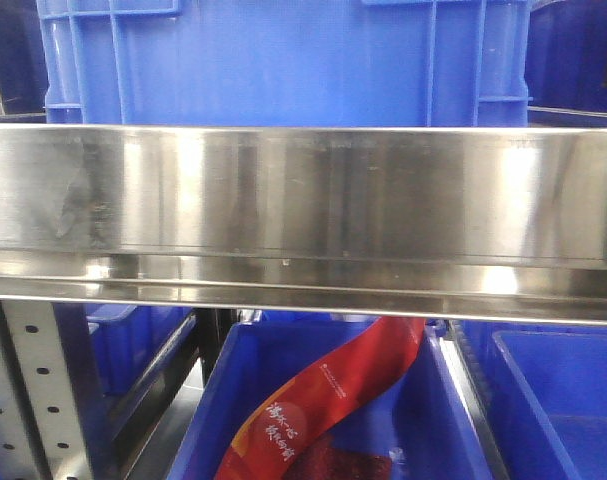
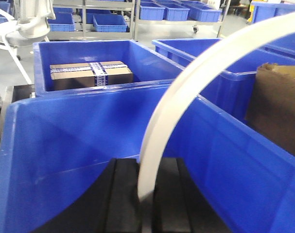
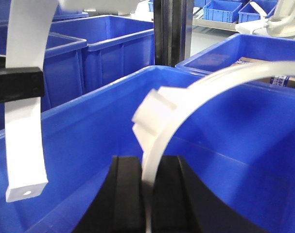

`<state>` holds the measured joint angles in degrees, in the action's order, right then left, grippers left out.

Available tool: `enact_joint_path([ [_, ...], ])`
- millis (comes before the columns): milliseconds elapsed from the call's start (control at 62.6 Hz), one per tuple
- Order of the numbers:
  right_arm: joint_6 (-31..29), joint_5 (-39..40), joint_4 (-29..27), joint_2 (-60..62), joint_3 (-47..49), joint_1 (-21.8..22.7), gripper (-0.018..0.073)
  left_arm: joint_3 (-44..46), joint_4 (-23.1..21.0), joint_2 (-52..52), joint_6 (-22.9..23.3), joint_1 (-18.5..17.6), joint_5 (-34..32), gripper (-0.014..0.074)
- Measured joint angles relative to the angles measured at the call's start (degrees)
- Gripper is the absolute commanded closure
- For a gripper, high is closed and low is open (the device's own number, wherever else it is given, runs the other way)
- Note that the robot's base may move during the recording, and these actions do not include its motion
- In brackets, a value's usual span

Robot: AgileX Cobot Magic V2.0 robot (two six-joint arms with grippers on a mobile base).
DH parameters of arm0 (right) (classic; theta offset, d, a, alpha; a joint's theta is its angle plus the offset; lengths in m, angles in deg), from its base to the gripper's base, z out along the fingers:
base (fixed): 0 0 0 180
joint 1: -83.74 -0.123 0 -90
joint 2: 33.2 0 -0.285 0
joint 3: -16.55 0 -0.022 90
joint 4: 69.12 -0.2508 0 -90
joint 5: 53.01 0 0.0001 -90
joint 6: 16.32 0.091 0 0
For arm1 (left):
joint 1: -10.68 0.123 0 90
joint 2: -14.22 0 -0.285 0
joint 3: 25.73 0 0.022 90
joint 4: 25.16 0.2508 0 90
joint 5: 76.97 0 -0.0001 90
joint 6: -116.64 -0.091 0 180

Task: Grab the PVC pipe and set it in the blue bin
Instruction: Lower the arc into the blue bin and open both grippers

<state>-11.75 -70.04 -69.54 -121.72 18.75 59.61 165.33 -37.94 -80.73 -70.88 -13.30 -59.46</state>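
Overhead, smooth white curved PVC pipe (image 3: 22, 121), both claws clamped on it, glossy blue bin (image 3: 103, 111) beneath.

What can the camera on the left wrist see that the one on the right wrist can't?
Only the left wrist view shows a brown box at the right, and it shows more of a taped cardboard box lying in a farther bin. Only the right wrist view shows a second white strip hanging through a black clamp, its blunt end bearing a small hole. Both show a curved white pipe rising from a black claw over a blue bin.
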Motion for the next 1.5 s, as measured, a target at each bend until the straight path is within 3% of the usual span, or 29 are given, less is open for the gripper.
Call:
enact_joint_path([
  [128, 0.0, -0.6, -0.2, 0.0, 0.0, -0.3, 0.0297, 0.1, -0.2, 0.0, 0.0, 0.0, 1.2, 0.0346],
  [224, 0.0, -0.7, -0.2, 0.0, 0.0, -0.7, 0.0267, 0.1, -0.3, 0.0, 0.0, 0.0, 3.1, 0.0225],
  [319, 0.0, -0.7, -0.3, 0.0, 0.0, -1.1, 0.0272, 0.1, -0.4, 0.0, 0.0, 0.0, 4.3, 0.0181],
  [527, 0.0, -2.4, -0.3, 0.4, 0.0, -1.2, 0.0274, 0.1, -0.7, 0.1, 0.0, 0.0, 5.0, 0.0243],
  [639, 0.0, -4.3, -0.3, 2.1, 0.0, -1.2, 0.0366, 0.1, -0.7, 2.0, 0.0, 0.0, 7.0, 0.0450],
  [766, 0.0, -4.7, -0.3, 5.6, 0.0, -1.2, 0.0576, 0.1, -1.0, 5.7, 0.0, 0.0, 9.4, 0.0704],
  [862, 0.0, -4.5, -0.3, 6.9, 0.1, -1.2, 0.0727, 0.2, -1.0, 7.3, 0.0, 0.0, 9.9, 0.0707],
  [1165, 0.0, -8.4, -0.5, 8.8, 0.1, -1.3, 0.0721, 0.3, -2.0, 8.9, 0.0, 0.0, 15.7, 0.0707],
  [1501, 0.0, -4.7, 0.0, 25.2, -2.7, -1.2, 0.0721, -3.5, -1.4, 24.6, 0.0, 0.0, 15.0, 0.0707],
])
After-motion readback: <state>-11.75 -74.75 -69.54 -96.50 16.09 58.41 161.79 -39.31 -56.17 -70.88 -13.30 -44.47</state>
